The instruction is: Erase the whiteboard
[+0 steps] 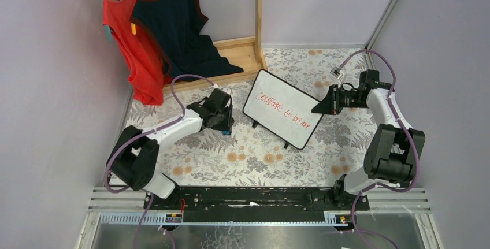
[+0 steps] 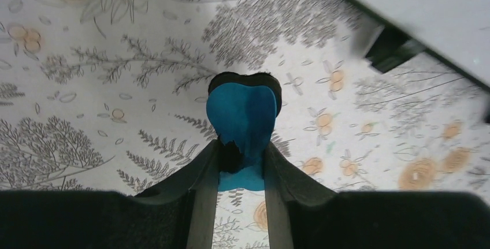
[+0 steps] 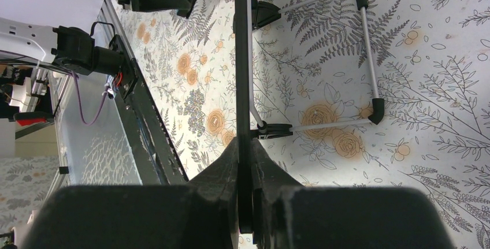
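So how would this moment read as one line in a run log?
left tool: shut on eraser | right tool: shut on whiteboard edge | red writing: not yet wiped

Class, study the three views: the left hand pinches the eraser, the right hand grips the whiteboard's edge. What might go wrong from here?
The left hand holds only one end of the eraser, so it may twist or slip when pressed.
The right hand pinches just the thin edge of the whiteboard; on its wire stand, the board may slide or tip under wiping.
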`<state>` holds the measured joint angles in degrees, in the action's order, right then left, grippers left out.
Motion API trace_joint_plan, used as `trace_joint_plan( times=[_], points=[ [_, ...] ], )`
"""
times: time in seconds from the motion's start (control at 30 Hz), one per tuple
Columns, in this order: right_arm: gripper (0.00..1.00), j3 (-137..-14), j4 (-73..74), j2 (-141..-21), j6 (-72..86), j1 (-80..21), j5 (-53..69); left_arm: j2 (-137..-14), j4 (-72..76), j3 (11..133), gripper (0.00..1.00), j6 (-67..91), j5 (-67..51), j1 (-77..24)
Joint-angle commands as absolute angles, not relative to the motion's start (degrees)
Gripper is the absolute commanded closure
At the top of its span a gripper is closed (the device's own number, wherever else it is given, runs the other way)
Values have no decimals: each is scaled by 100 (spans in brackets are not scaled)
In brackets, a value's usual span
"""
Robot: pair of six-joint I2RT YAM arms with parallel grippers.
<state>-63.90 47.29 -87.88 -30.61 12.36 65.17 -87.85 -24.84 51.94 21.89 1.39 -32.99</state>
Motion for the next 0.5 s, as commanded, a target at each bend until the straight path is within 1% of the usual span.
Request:
trace_joint_plan(
  times=[0.0, 0.27, 0.47],
  points=[
    [100, -6452, 4891, -8839, -2961, 1221, 6302, -8429, -1795, 5389, 100, 1980, -28, -3340],
    [100, -6418, 4872, -8797, -2956, 1222, 6267, -8716, -1238, 5925, 100, 1697, -151, -3363],
    [100, -6419, 4882, -8813, -2962, 1220, 6257, -8898, -213, 5818, 100, 1529, -168, -3479]
  ],
)
